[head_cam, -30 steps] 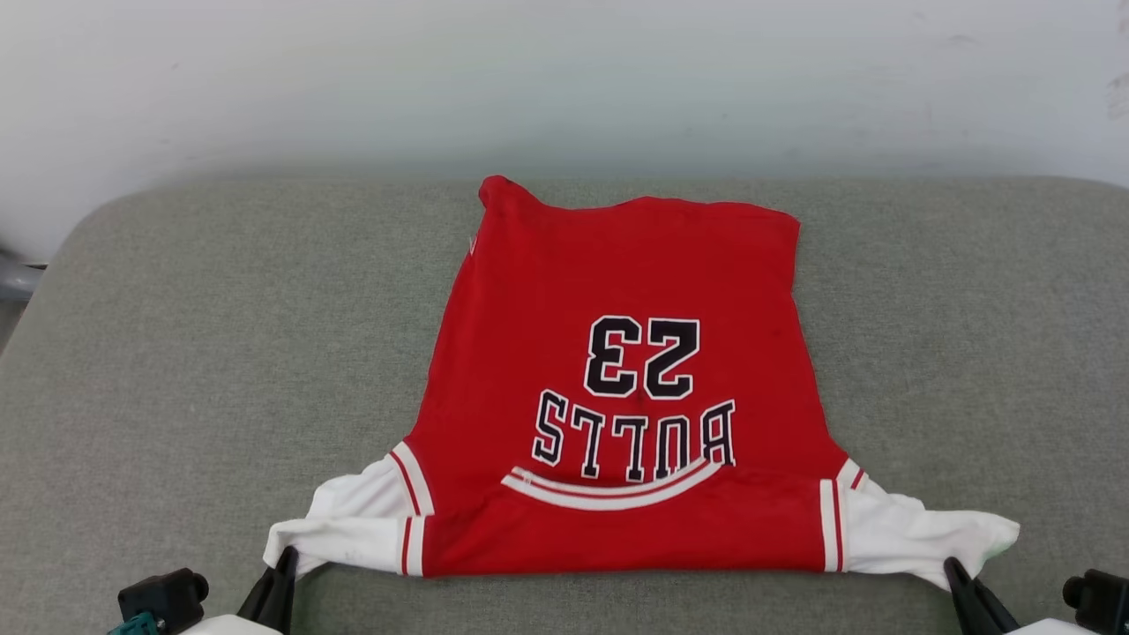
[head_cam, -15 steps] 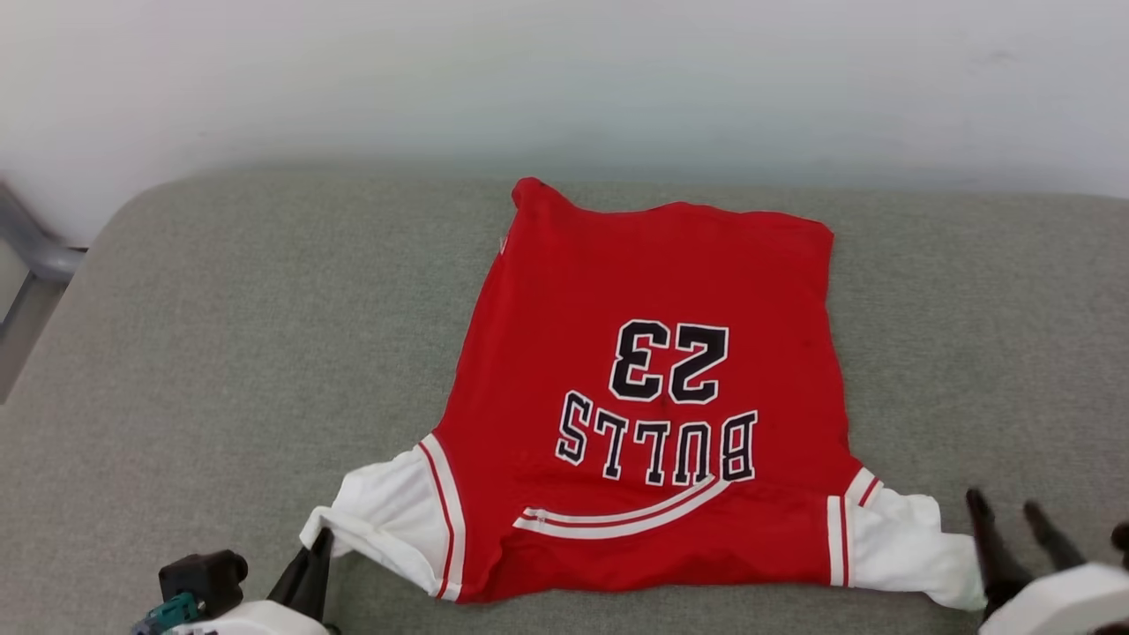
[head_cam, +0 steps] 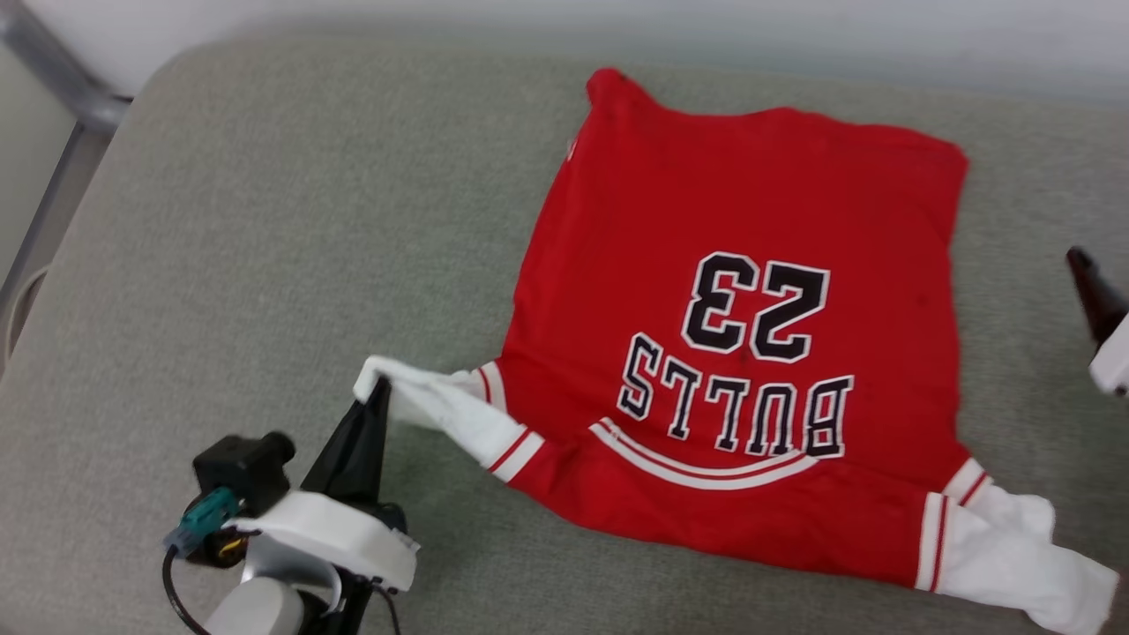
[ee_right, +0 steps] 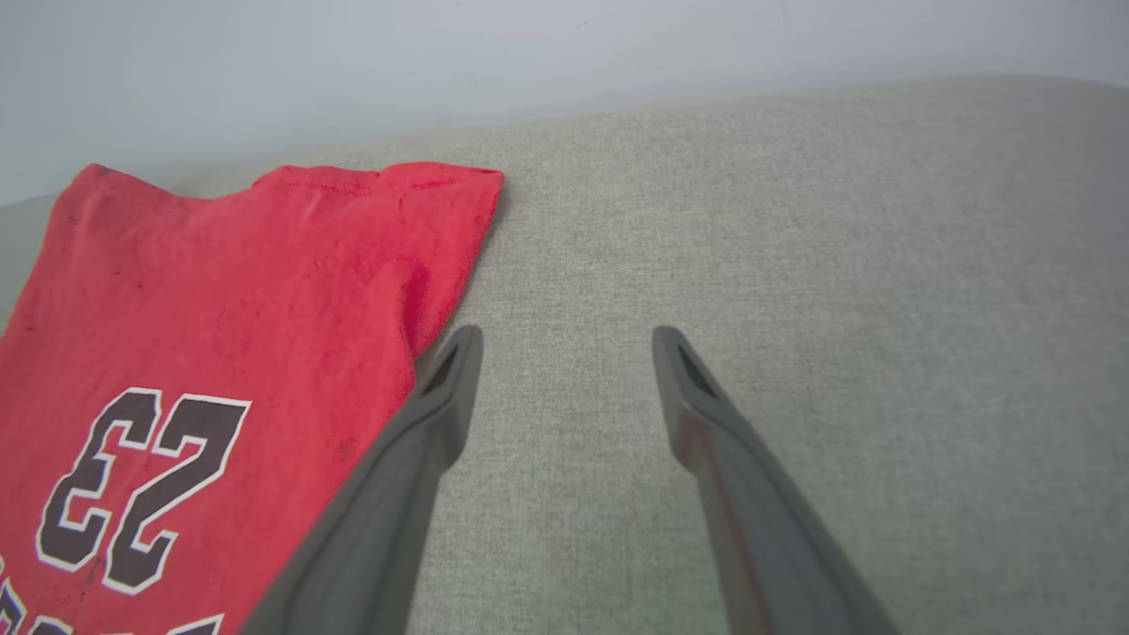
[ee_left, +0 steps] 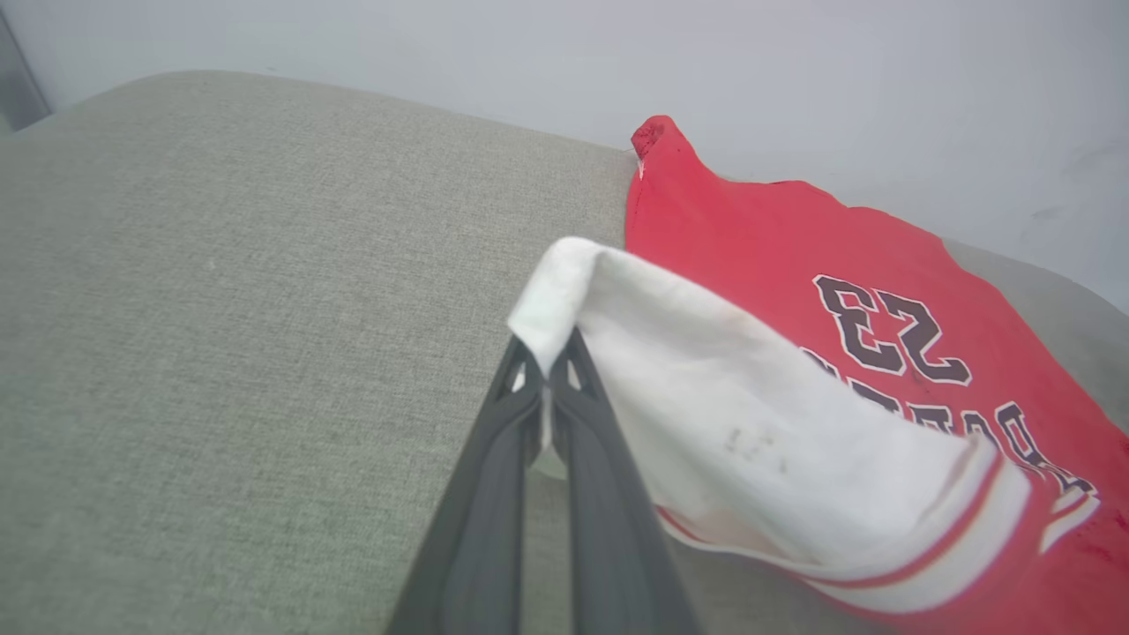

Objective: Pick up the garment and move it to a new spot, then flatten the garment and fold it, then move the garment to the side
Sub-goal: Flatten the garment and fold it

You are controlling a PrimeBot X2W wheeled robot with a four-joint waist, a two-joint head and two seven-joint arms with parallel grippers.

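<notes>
My left tool (head_cam: 375,397) is closed on the tip of the white sleeve (ee_left: 750,423) on its side and holds it a little above the grey cushion (head_cam: 265,220). The garment (head_cam: 741,220) lies flat to the right of this tool, collar near me and hem far, its long axis a little tilted. I judge the sleeve must go rightward, over the red body. My right tool (ee_right: 569,339) has its fingers apart and hovers just beside the garment's right edge, holding nothing. The other sleeve (head_cam: 1014,556) lies crumpled near me. Nothing blocks the path.
</notes>
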